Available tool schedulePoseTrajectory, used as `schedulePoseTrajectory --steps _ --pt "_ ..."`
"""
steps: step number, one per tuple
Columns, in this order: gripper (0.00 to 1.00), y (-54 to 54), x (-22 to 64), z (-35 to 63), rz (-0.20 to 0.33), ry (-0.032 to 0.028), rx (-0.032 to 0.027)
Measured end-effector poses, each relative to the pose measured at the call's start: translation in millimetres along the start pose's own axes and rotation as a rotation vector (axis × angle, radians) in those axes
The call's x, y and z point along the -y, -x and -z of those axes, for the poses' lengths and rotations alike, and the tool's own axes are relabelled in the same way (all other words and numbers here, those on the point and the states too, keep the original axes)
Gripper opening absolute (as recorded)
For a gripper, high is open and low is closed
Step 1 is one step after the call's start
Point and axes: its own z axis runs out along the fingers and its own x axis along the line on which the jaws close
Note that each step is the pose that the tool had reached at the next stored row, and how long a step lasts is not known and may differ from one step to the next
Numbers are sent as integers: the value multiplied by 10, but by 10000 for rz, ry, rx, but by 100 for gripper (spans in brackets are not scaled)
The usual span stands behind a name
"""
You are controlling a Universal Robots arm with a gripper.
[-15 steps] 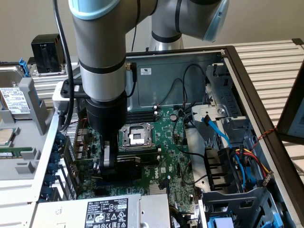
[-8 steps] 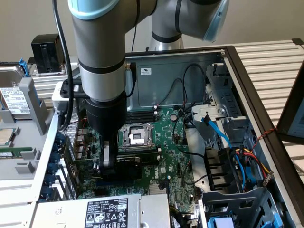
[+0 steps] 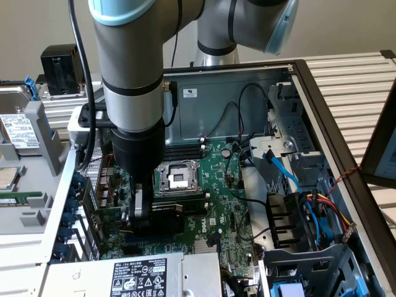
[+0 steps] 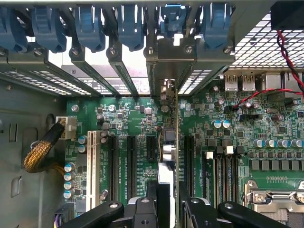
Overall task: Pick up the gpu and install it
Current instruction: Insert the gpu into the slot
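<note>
The gpu stands on edge between my fingertips, seen from above as a thin green board running toward the case's rear slot openings. Its metal bracket end sits among the slot covers. My gripper is shut on the gpu, one black finger on each side of it. In the exterior view the gripper reaches down into the open computer case, low over the green motherboard. The dark card lies just below the CPU socket. I cannot tell whether the card's edge is seated in a slot.
Black expansion slots and a white one lie beside the card, with RAM slots on the other side. Blue slot latches line the rear. The CPU socket, power supply, drive cage and cables crowd the case.
</note>
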Motion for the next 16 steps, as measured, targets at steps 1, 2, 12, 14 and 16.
schedulePoseTrajectory --steps 1,2,12,14,16 --pt "27 0 0 -4 0 0 0" --pt "27 0 0 -5 0 1 -2" --pt "27 0 0 -21 2 -1 0" --pt "27 0 -1 -25 3 -1 0" --pt "27 0 -2 -27 4 -1 -1"
